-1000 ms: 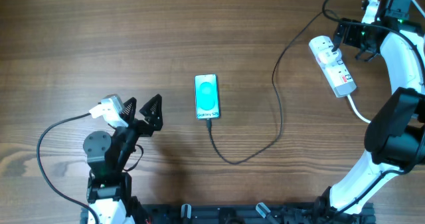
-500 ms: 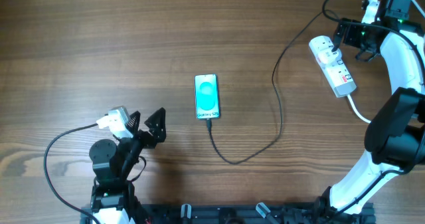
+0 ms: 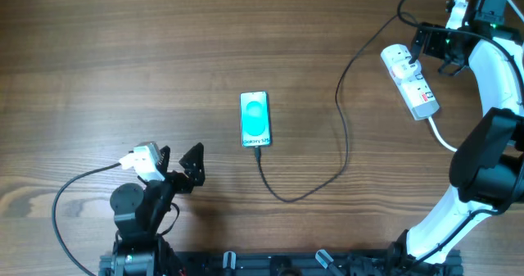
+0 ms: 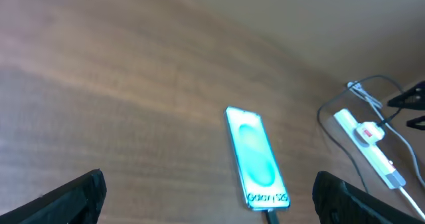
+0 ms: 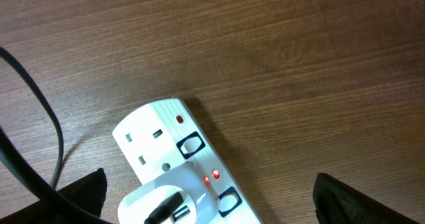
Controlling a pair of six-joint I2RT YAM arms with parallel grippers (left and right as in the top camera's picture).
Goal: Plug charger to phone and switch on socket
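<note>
Charger [image 3: 288,201] is in phone [image 3: 255,119] and socket [image 3: 409,81], red light [image 5: 207,179] lit; task looks done. My left gripper [image 3: 178,155] and right gripper [image 5: 209,181] are wide, empty.

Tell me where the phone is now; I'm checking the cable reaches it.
In the overhead view the phone lies at centre, screen lit, the charger at its near end, between the left gripper and the socket.

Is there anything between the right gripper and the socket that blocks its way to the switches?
Nothing visible does. The open right gripper hangs right over the socket. The charger is plugged in beside the switches, and its cable runs off to the side, not across them.
</note>
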